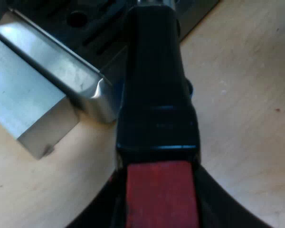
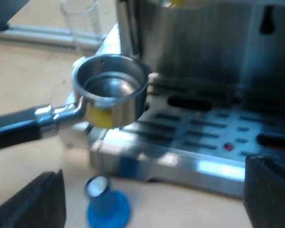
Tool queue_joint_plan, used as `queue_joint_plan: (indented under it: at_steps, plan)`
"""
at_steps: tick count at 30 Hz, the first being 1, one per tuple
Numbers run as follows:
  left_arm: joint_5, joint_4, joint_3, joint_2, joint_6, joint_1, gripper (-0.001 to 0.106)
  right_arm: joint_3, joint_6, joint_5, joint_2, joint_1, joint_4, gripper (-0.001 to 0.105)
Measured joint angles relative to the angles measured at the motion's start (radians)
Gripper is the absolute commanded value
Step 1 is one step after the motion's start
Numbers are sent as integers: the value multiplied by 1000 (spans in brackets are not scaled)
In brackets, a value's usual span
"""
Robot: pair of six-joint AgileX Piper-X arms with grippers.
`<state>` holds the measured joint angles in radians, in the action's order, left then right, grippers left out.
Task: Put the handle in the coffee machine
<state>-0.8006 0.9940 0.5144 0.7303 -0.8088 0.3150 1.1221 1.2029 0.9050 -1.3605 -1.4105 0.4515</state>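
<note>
**A:** What have the left jaws got?

**B:** They are clamped on the holder [image 2: 111, 90], one black finger [image 1: 92, 216] on each side of its red end [image 1: 161, 194]. The dark handle [image 1: 156, 85] runs straight out from them, so its long axis is in line with the grip.

**A:** And the far end?

**B:** The metal basket is off the counter [image 1: 247, 95] with its open side up. It is held above the corner of the drip tray [image 2: 194, 142], at the front of the espresso machine [image 2: 204, 42].

**A:** The right jaws?

**B:** They are spread wide and hold nothing. They face the machine's front, with the blue tamper [image 2: 107, 204] standing on the counter below the gap. The measuring glass [image 2: 83, 19] stands beyond the basket, beside the machine.

**A:** So which arm does the job?

**B:** The left, I'd say, since it has the holder already and the right one is well apart from it. The move turns on height. The basket is above tray level, but it probably has to rise and go inward under the machine's front before any twist of the handle. I can't make out the seat it locks into.
</note>
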Motion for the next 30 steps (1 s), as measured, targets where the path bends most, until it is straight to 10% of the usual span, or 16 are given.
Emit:
queue_joint_plan:
  at_steps: [30]
  plan:
    - [-42,-126,63,391,196,0,0,0,0,164,0,0,-5,77]
